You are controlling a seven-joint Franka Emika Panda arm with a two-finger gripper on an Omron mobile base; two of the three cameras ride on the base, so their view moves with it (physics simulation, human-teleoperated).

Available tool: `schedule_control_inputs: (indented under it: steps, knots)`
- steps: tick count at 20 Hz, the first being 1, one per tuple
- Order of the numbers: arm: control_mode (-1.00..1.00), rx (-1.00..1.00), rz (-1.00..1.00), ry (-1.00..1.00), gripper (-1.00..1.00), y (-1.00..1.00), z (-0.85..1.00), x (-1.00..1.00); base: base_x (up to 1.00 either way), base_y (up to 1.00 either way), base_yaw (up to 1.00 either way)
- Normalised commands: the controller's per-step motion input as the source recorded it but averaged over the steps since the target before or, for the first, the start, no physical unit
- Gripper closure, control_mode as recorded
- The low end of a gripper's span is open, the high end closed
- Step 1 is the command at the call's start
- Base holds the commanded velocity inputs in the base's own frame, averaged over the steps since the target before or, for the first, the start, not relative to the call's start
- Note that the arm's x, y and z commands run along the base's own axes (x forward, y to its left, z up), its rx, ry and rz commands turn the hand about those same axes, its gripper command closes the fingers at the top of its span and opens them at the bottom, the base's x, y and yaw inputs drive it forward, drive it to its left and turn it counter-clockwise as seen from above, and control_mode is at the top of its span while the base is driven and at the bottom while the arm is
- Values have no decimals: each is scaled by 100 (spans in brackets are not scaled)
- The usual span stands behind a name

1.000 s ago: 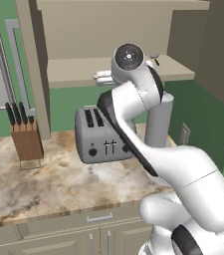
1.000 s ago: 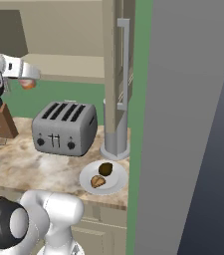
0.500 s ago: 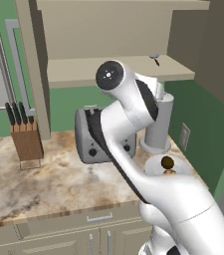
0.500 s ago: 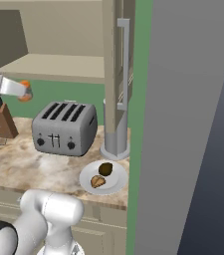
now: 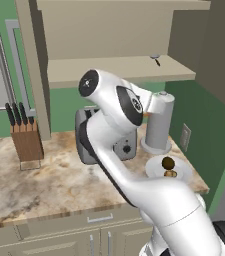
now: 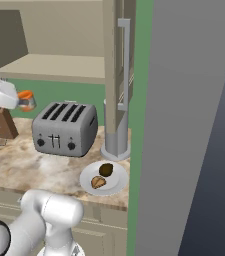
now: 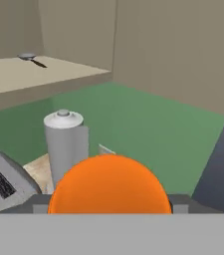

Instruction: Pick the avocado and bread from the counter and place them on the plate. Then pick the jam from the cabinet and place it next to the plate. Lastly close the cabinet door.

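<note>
Between the hand's (image 6: 25, 101) jaws, gripped by its round sides: the jam (image 7: 108, 184), likely small, rigid, smooth-walled, slippery, perhaps breakable if dropped.

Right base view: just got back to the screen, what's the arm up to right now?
The gripper holds the orange jam in its jaws, in the air above the counter, left of the toaster. The avocado and bread already lie on the plate by the grey canister. The cabinet door is open. Left to do: set the jam beside the plate, then close that door.
</note>
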Motion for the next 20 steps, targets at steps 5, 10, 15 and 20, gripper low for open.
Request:
schedule_control_inputs:
  steps: [5, 10, 15, 20]
  knots:
    - [-100, 2, -21, 0, 100, -26, -29, -27, 0, 0, 0]
    - [-100, 5, -13, -4, 100, -25, -32, -28, 0, 0, 0]
    - [-100, 4, -7, -2, 100, -11, -38, -9, 0, 0, 0]
    - [-100, 2, -1, 0, 100, -1, -46, 0, 0, 0, 0]
